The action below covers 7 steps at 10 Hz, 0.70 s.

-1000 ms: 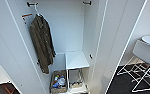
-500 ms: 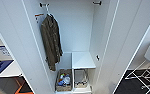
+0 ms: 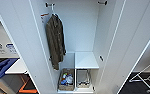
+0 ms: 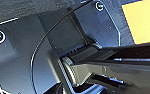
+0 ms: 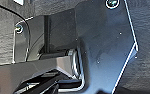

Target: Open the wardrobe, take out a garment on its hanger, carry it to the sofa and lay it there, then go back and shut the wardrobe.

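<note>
The wardrobe (image 3: 76,45) stands open across the middle of the head view, its two white doors swung wide to the left and right edges; inside, a dark olive jacket (image 3: 55,42) hangs at the upper left from a short black peg; no rust-orange garment shows on that peg, so I judge it taken out and the closing step at hand, though that is a reading and not a certainty; a white shelf (image 3: 86,60) sits at lower centre; below it a woven basket (image 3: 66,80) of small items stands at the bottom beside a wire bin (image 3: 83,78).

To close it well, the robot should face the cabinet square on, push each door near its outer edge, and bring both leaves flush at the middle seam without catching the hanging jacket's sleeve.

At the far left a blue and orange surface lies low in the frame; at the lower right stands a white chair.

As for the arms, both wrist views give robot hardware above dark floor, which suggests they hang low; whether either tool is open or closed I cannot tell.
</note>
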Motion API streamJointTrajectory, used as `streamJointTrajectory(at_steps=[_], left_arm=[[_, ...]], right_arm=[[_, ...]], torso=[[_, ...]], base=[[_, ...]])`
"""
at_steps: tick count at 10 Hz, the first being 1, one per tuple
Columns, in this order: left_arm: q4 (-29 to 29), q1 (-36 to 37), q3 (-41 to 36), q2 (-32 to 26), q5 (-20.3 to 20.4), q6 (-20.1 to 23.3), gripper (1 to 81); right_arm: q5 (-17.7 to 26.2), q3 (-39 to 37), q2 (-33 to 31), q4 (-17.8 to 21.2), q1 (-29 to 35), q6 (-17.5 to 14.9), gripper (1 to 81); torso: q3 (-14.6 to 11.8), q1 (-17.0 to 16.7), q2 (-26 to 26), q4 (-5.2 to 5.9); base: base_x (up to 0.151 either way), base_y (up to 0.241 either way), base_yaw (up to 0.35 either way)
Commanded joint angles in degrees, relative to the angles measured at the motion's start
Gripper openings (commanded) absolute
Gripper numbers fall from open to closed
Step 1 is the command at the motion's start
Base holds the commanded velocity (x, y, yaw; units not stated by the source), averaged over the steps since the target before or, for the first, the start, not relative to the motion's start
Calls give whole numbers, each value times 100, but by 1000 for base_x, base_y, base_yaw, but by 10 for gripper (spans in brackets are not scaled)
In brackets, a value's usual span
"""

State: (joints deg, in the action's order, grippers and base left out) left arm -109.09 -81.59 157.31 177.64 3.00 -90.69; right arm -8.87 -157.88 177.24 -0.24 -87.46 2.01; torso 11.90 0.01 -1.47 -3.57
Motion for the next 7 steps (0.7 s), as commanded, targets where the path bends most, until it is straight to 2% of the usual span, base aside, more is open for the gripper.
streamJointTrajectory(at_steps=[1, 7], left_arm=[[-33, 200, -24, 26, -203, -28, 811], [-33, 130, -24, 26, -203, -19, 811]], right_arm=[[343, 22, 7, -2, 127, 1, 811], [334, 22, 7, -2, 136, 1, 811]], torso=[[0, -1, 0, 0], [0, 0, 0, 0]], base=[[0, 0, 0], [0, 0, 0]])
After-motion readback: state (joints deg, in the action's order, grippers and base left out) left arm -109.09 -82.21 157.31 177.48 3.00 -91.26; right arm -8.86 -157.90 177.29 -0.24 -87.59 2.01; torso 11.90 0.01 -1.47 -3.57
